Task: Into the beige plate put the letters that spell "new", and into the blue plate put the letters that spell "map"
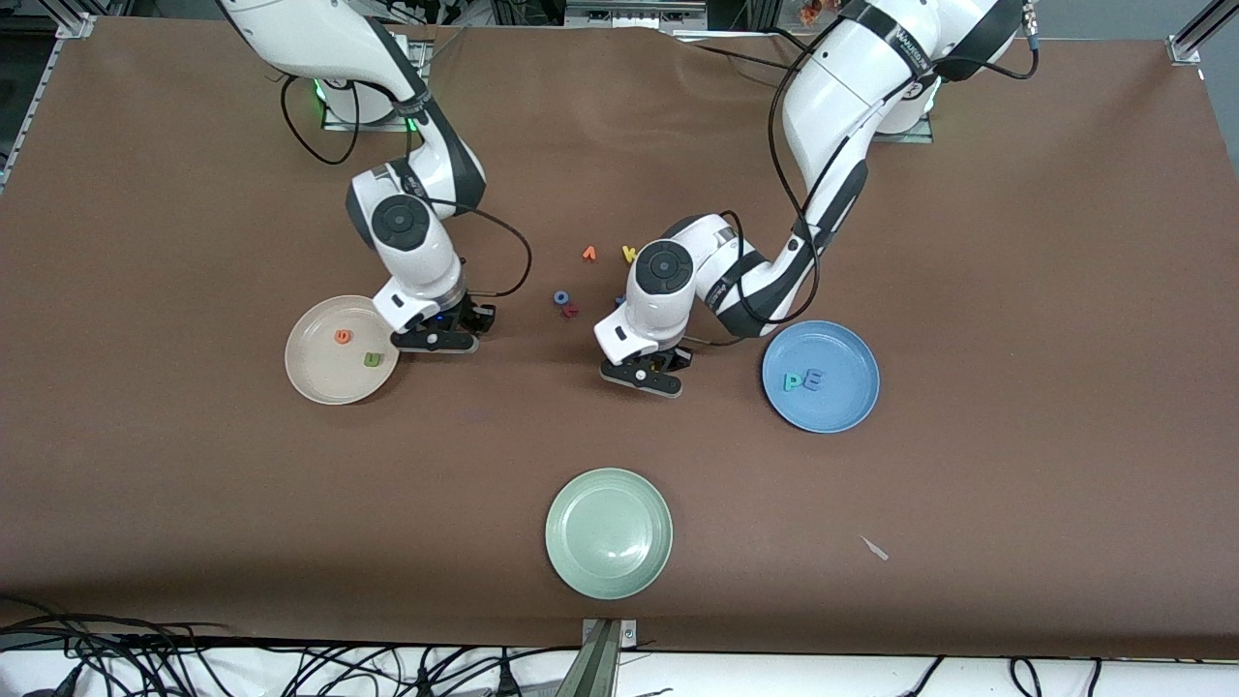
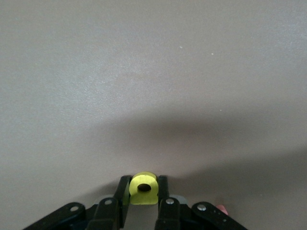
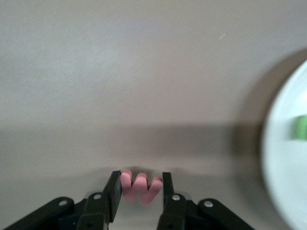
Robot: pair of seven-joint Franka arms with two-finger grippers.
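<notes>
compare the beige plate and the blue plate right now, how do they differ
The beige plate holds an orange e and green n; the blue plate holds a teal p and blue e. Beige sits toward the right arm's end, blue toward the left arm's. Both are round, similar in size, each with two letters.

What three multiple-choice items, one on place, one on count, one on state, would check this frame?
1. Where is the pale green plate compared with the other two plates?
A. nearer the front camera
B. farther from it
C. level with them

2. How many letters lie in the beige plate?
A. none
B. two
C. three

3. What is the left tool doing?
A. open over a plate
B. shut on nothing
C. shut on the yellow a

Key: 1 A, it sits lowest in the front view. 2 B, only the orange e and green n lie there. 3 C, the left wrist view shows the fingers pressing both sides of the letter.
</notes>
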